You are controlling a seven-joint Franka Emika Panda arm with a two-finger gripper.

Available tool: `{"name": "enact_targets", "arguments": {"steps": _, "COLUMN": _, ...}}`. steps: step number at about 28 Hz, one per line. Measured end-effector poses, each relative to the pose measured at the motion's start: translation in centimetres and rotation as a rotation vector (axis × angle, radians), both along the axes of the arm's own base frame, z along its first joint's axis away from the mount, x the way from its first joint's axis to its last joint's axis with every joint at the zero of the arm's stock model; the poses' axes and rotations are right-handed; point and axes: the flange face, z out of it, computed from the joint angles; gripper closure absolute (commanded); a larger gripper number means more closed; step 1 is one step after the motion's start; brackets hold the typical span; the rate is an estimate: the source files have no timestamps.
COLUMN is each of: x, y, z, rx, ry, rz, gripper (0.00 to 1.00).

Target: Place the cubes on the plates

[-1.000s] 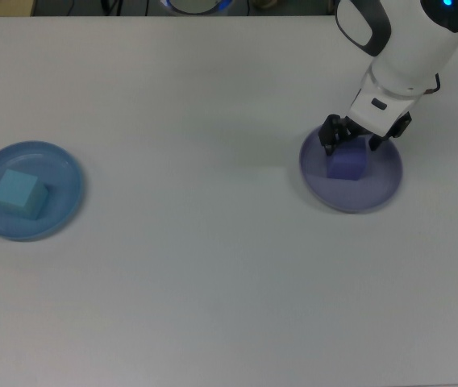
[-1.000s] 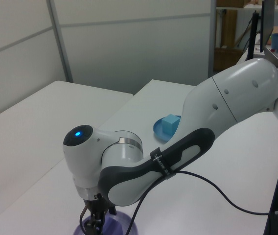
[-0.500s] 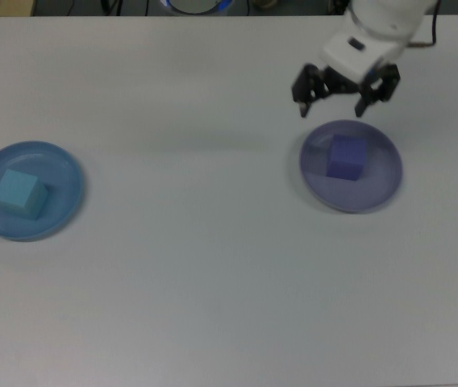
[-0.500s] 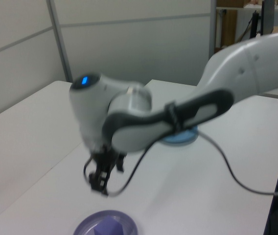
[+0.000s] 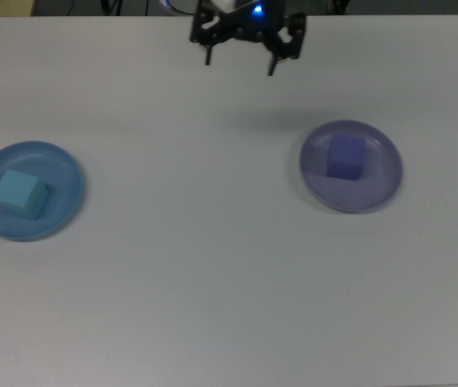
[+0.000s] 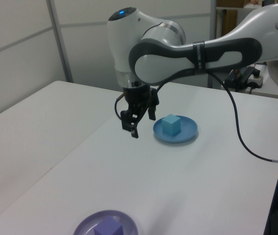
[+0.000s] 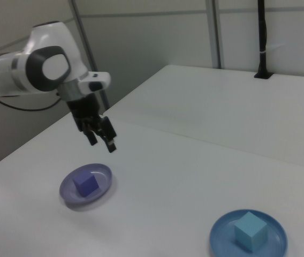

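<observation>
A violet-blue cube point(image 5: 347, 156) point(image 6: 108, 228) point(image 7: 86, 184) rests on the lavender plate point(image 5: 378, 189) point(image 6: 87, 225) point(image 7: 101, 174) at the top view's right. A light cyan cube point(image 5: 16, 193) point(image 6: 171, 124) point(image 7: 250, 229) rests on the blue plate point(image 5: 64, 214) point(image 6: 188, 131) point(image 7: 272, 246) at the top view's left. My gripper point(image 5: 239, 63) point(image 6: 133, 128) point(image 7: 103, 143) hangs open and empty in the air, near the table's far edge in the top view, apart from both plates.
The white table point(image 5: 213, 282) carries nothing else. A black cable point(image 6: 242, 142) trails from the arm across the left view's right. A second white table point(image 6: 26, 132) adjoins at the left view's left. A black post point(image 7: 261, 37) stands at the far table edge in the right view.
The gripper has left the violet-blue cube on the lavender plate, risen and swung away toward the top view's upper left. Both cubes stay put.
</observation>
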Motion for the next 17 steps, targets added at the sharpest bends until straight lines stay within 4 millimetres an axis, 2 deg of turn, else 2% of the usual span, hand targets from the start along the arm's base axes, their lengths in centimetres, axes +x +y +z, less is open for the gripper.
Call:
{"name": "enact_targets", "arguments": {"steps": 6, "x": 1.0, "y": -6.5, "z": -0.5, "rx": 0.007, "ry": 0.018, "rz": -0.054, "gripper": 0.00}}
{"name": "enact_targets", "arguments": {"steps": 10, "x": 1.3, "y": -9.4, "z": -0.5, "rx": 0.069, "ry": 0.034, "rz": -0.036, "gripper": 0.00}}
{"name": "enact_targets", "arguments": {"steps": 17, "x": 1.4, "y": -10.7, "z": -0.2, "rx": 0.115, "ry": 0.026, "rz": -0.024, "gripper": 0.00}}
